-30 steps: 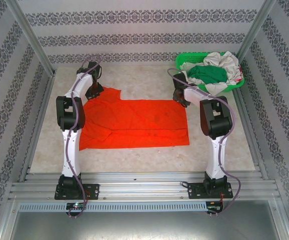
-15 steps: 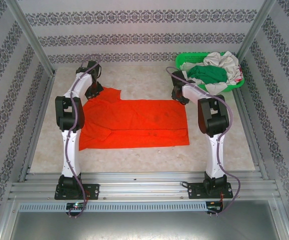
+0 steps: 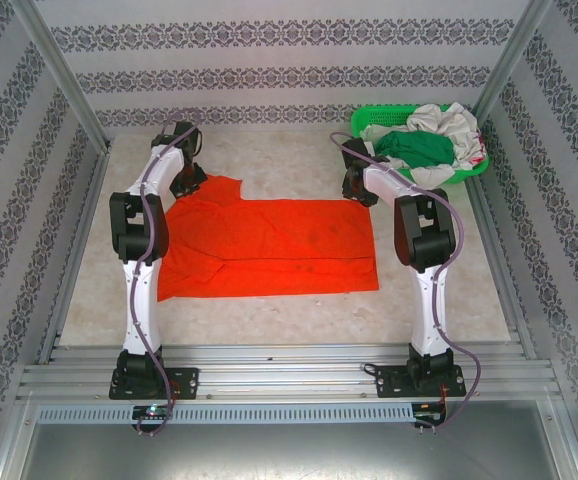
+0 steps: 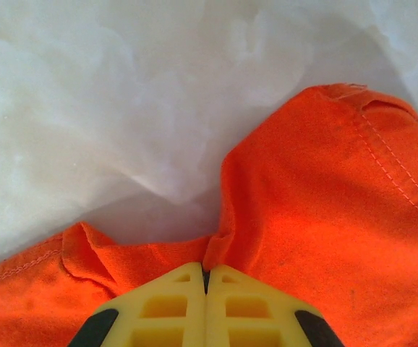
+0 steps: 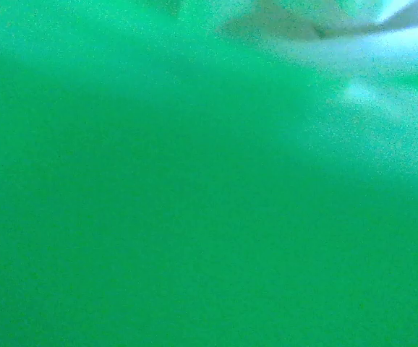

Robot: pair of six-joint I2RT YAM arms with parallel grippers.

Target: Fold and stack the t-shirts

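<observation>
Pinching a fold at the far-left edge of the orange-red t-shirt [image 4: 325,217], the left gripper [image 4: 206,273] is clamped tight. The shirt lies flat, with bare table [image 3: 269,150] beyond its far hem. Over by the green basket [image 3: 369,118] hangs the right gripper [image 3: 353,186]; its opening I cannot tell.

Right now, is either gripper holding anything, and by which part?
The left gripper is shut on the orange t-shirt, pinching a fold at its far left edge. Whether the right gripper holds anything cannot be told.
</observation>
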